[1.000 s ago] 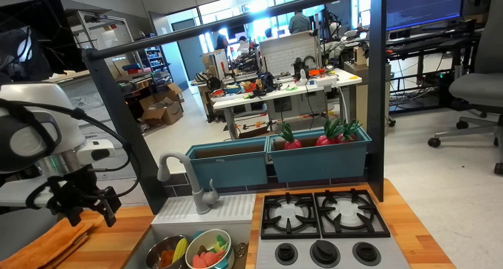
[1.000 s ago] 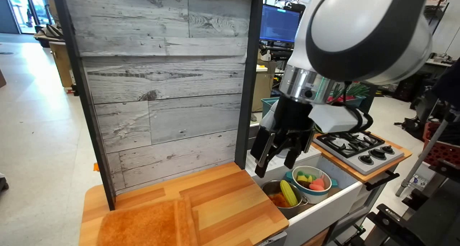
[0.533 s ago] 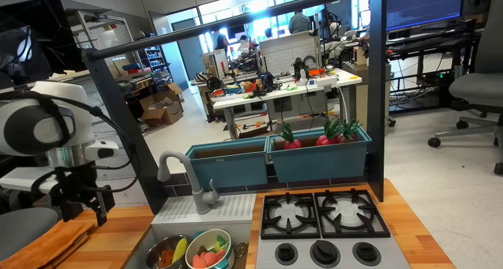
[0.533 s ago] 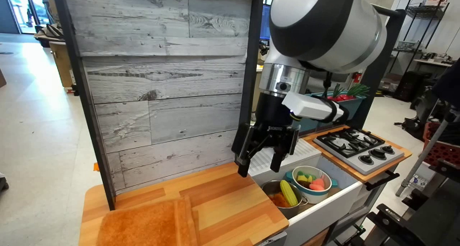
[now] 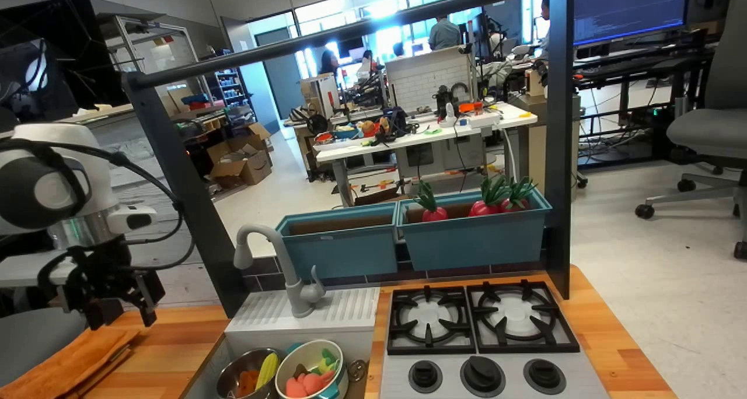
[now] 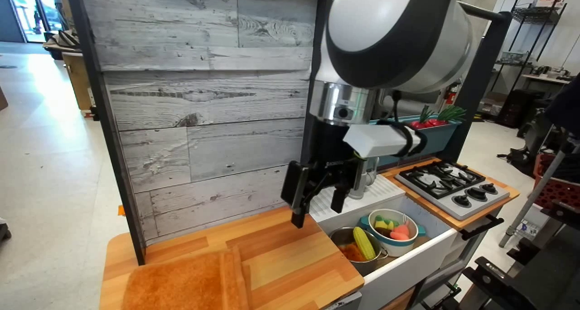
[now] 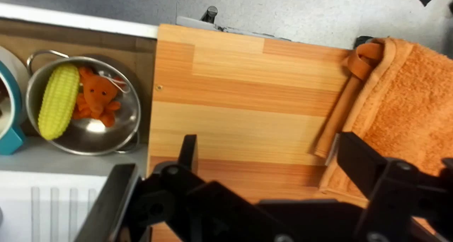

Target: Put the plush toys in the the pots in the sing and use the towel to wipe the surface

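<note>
The orange towel (image 6: 181, 283) lies folded on the wooden counter and shows in the wrist view (image 7: 417, 104). My gripper (image 7: 267, 143) is open and empty above the counter; in an exterior view (image 6: 317, 213) it is above the counter's sink-side end. In the wrist view its right finger overlaps the towel's edge. A steel pot (image 7: 95, 141) in the sink (image 6: 408, 273) holds a yellow corn (image 7: 59, 100) and an orange plush animal (image 7: 97, 95). A white pot with teal handles (image 6: 398, 249) beside it holds pink, green, yellow and brown toys (image 6: 399, 233).
A grey faucet (image 5: 292, 282) stands behind the sink. Teal planters (image 5: 473, 238) with red radishes stand at the back. A stove (image 5: 484, 317) is beside the sink. A grey wood panel (image 6: 217, 133) and dark post (image 5: 187, 206) rise behind the counter.
My gripper has moved left in both exterior views, away from the sink and over the counter on the towel's side. It stays open. The towel, pots and toys have not moved.
</note>
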